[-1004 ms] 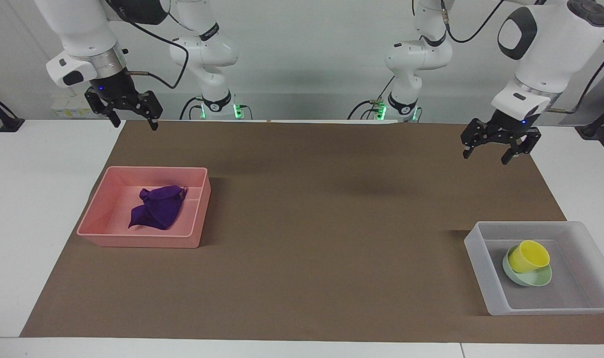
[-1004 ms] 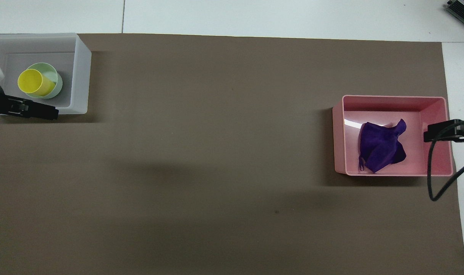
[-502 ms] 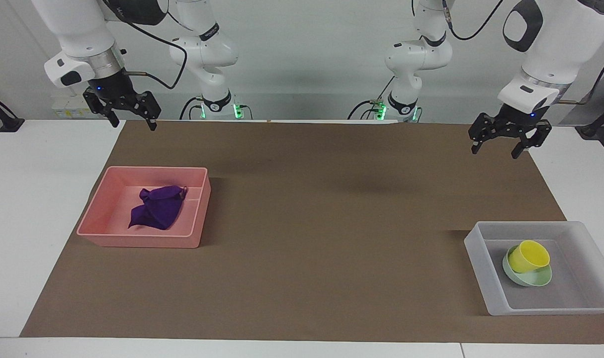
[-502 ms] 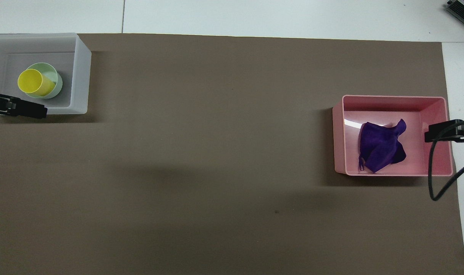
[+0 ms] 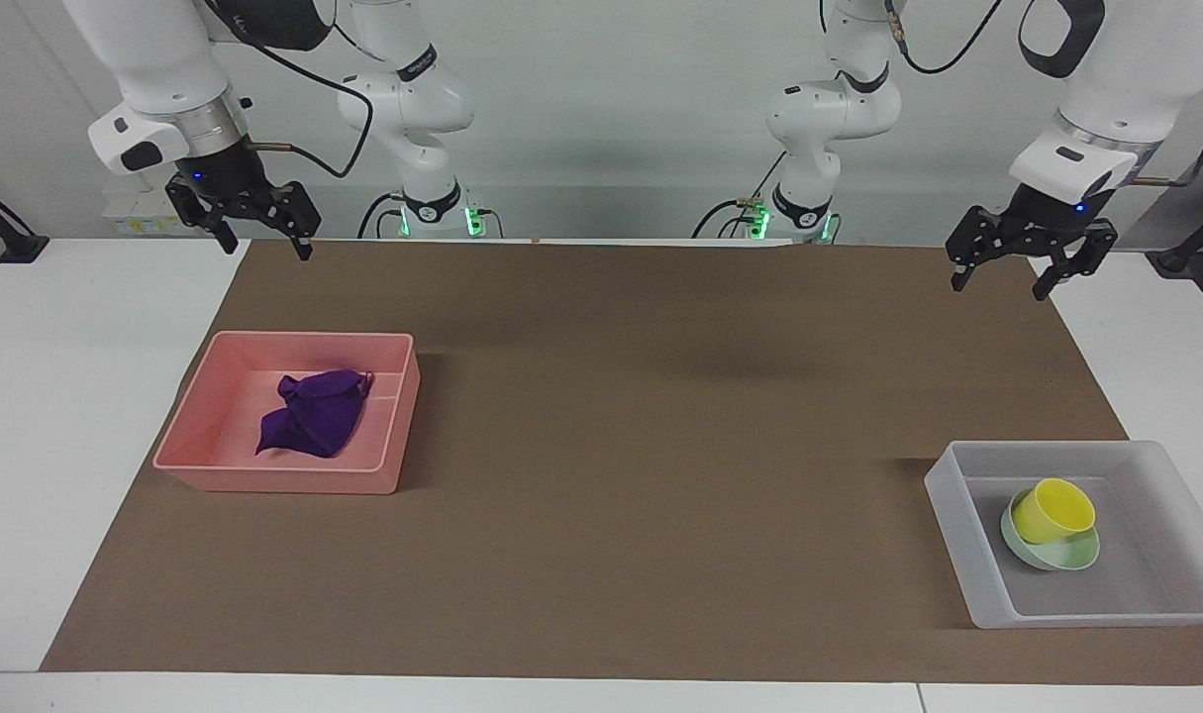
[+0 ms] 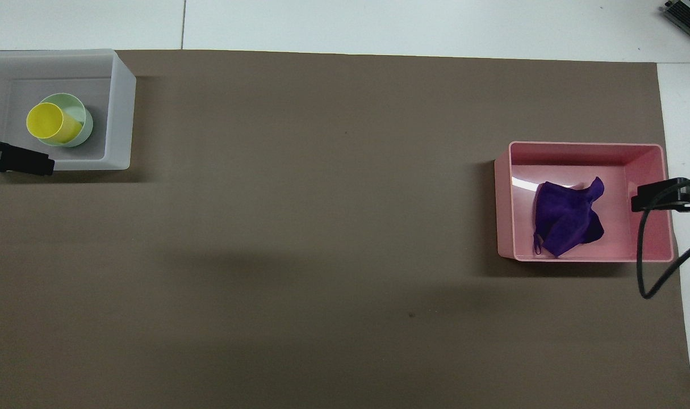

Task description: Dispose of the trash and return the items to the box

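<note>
Rag, deep purple and crumpled, lies inside the pink tray toward the right arm's end of the table, on the brown mat. At the left arm's end, the yellow cup sits tilted in the mint-green bowl, and both rest inside the frosted box, which stands farther from the robots than the pink tray and well apart from it.

Both arms hang in the air, holding nothing. The right gripper hovers high above the pink tray, at the right arm's end, its fingers spread apart; seen from above, its tip overlaps the tray's end wall. The left gripper hovers above the box's near side at the left arm's end, fingers likewise apart; from above, its tip overlaps the box's near wall, though the facing view shows it raised well clear of the box.
</note>
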